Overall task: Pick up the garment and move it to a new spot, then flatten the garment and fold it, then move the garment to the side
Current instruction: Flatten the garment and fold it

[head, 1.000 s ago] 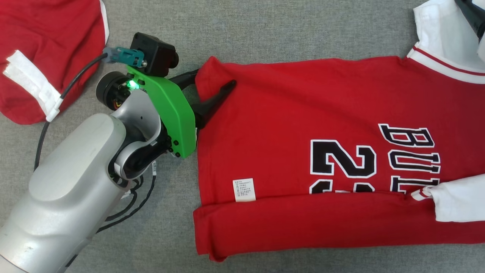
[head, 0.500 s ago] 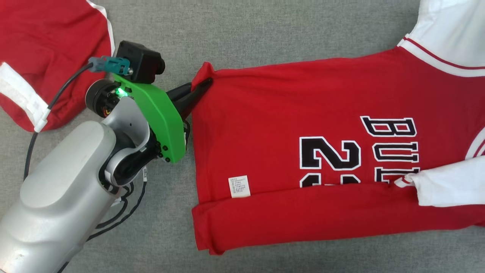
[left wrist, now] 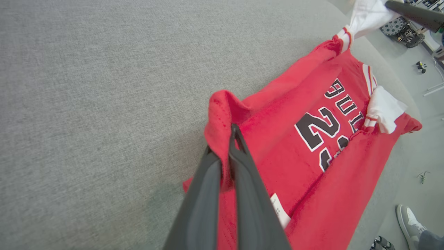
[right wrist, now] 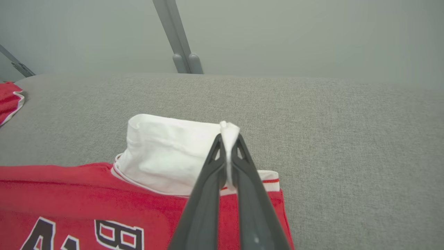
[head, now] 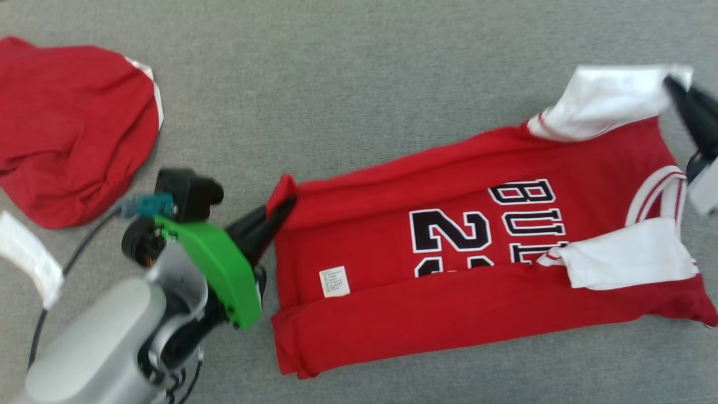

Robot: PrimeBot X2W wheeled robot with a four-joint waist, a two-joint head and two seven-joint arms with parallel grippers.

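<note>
The garment [head: 449, 264] is a red jersey with black lettering and white sleeves, lying partly folded on the grey surface, its near edge rolled over. My left gripper [head: 283, 203] is shut on its red hem corner [left wrist: 222, 114], which is lifted off the surface. At the right edge my right gripper [head: 676, 90] is shut on the far white sleeve [right wrist: 166, 152], pinching its edge [right wrist: 229, 130] and holding it up. The other white sleeve [head: 628, 261] lies folded on the jersey's front.
A second red garment [head: 67, 129] with white trim lies bunched at the far left, a white strip [head: 31, 258] near it. Grey fabric surface [head: 348, 84] spreads behind the jersey. A person's shoe [left wrist: 409, 218] stands on the floor beyond the surface's edge.
Both grippers have closed, the left on the hem corner, the right on the white sleeve. The grasped edges have risen off the surface. The head camera has pulled back, showing more surface.
</note>
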